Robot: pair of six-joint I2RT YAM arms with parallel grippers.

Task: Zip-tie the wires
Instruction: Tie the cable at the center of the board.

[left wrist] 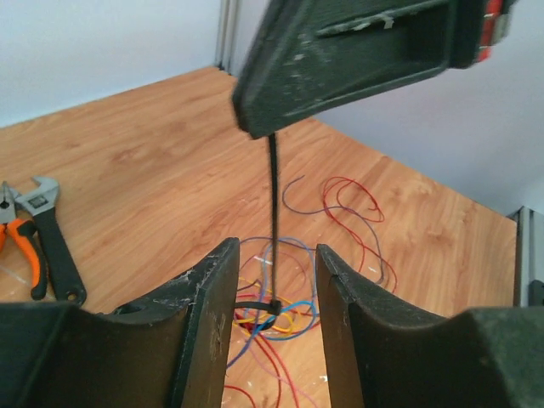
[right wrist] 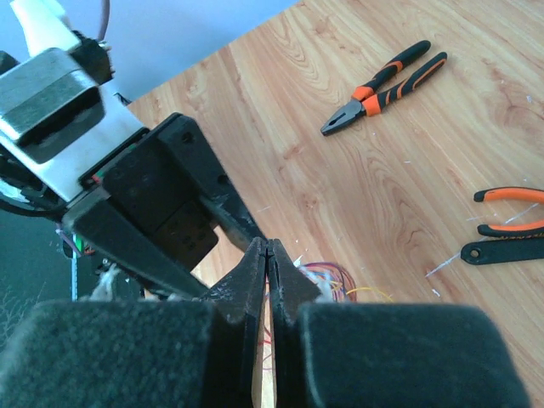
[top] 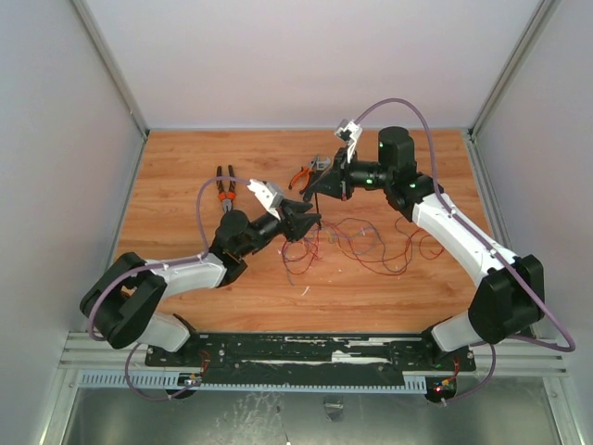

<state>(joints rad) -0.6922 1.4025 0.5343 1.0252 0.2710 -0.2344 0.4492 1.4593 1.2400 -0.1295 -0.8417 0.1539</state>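
The wires [top: 375, 246] lie as a loose red, blue, purple and yellow tangle on the wooden table [top: 185, 167]. In the left wrist view a black zip tie [left wrist: 273, 212] is looped round a bunch of the wires [left wrist: 285, 323], and its tail rises straight up. My right gripper [top: 318, 190] is shut on the top of that tail, its jaws pressed together [right wrist: 269, 248]. My left gripper [left wrist: 274, 255] is open, one finger on each side of the tie's head, just above the bunch. The loop reaches the left finger [left wrist: 212, 289].
Orange-handled pliers lie at the table's left. Another pair of pliers [top: 299, 176] and a black wrench lie behind the grippers. Grey walls enclose the table on three sides. Purple cables arc over both arms.
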